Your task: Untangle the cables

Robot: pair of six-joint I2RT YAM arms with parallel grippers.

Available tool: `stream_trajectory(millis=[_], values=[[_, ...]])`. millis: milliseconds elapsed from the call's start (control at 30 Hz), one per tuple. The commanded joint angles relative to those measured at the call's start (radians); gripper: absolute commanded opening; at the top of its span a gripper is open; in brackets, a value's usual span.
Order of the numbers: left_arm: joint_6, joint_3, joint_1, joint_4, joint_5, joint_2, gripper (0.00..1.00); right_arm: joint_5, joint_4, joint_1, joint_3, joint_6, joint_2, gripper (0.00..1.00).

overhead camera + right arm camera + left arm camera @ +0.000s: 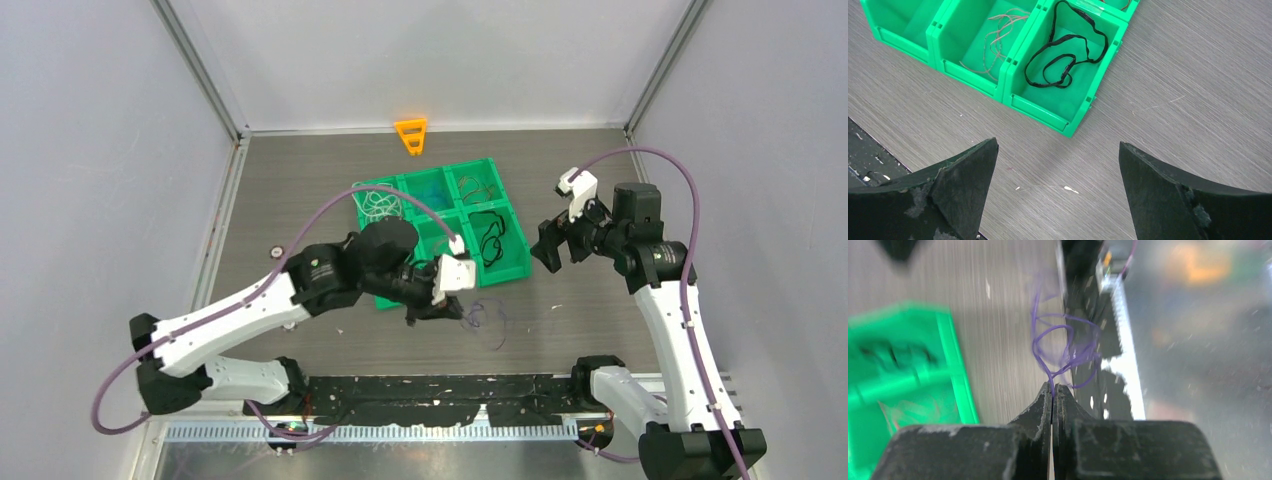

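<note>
Grey table, and the left gripper is pinched tight on a purple cable, just in front of the green tray. Right gripper spread wide, right of the tray; black cable inside its near-right compartment.

The purple cable is a thin wire in loose, overlapping loops, hanging in the air just in front of the green tray, one end pinched between the closed left fingers. The black cable lies in slack double loops on the floor of the tray's near right compartment. Thin reddish-orange cables sprawl in the compartment beside it. The white cable sits bunched in the far left compartment.
</note>
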State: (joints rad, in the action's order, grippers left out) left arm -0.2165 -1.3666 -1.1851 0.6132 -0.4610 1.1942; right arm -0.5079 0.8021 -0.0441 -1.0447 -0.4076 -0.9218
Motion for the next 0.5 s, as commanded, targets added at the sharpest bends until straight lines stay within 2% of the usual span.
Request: stream_trajectory(millis=[0,100,200,333,467], values=[[0.002,0.088,0.228,0.085,-0.135,-0.051,0.00,-0.025,-0.003,0.008,-0.039,0.008,0.009,0.97],[-0.014,-0.040,0.337,0.153,-0.165,-0.043,0.00,-0.035,-0.001,0.009,-0.034,0.002,0.006,0.97],[0.047,-0.103,0.426,0.190,-0.198,-0.030,0.00,-0.045,-0.002,0.009,-0.043,0.005,0.009,0.98],[0.066,-0.074,0.499,0.182,-0.202,-0.059,0.00,-0.073,-0.001,0.010,-0.048,0.009,-0.016,0.98],[0.154,0.010,0.616,0.113,-0.228,-0.078,0.00,-0.114,-0.002,0.010,-0.040,0.011,-0.007,0.98]])
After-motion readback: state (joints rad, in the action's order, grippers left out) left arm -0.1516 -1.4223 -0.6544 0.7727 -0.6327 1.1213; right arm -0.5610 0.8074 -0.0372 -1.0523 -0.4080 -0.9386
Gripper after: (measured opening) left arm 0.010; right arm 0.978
